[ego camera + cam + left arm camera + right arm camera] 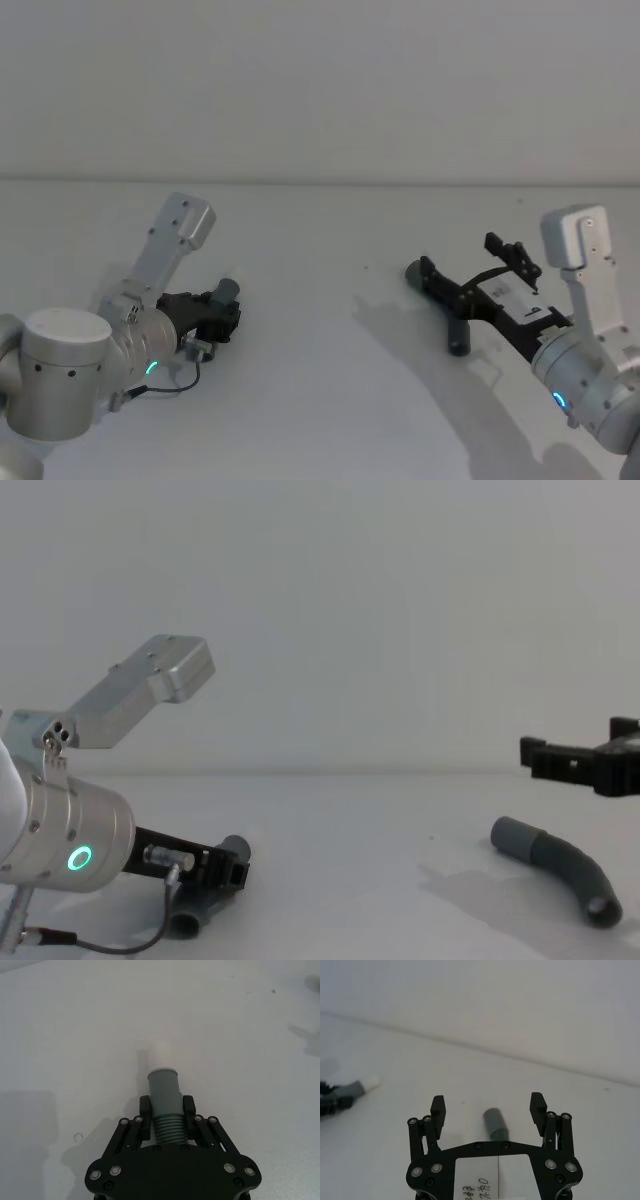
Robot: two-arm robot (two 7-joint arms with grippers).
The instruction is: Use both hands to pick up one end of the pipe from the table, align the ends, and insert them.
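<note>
One pipe piece (pixel 164 1092) sits at 8 o'clock on the surface (pixel 300 420), clamped mid-length by the left gripper (pixel 166 1104), leaving its tip (pixel 161 1055) free for insertion. The other piece (pixel 560 865) lies at 3 o'clock beneath the wide-open, empty right gripper (pixel 488 1104), poised to straddle it.

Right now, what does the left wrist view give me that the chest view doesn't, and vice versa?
Left wrist view adds: the held pipe piece has a grey cuff at its end, and the left end effector grips the ribbed section behind it. Chest view adds: the second pipe piece, bent, lying on the table, with the right end effector above it. Both: the left end effector shut on its piece, low over the table.
</note>
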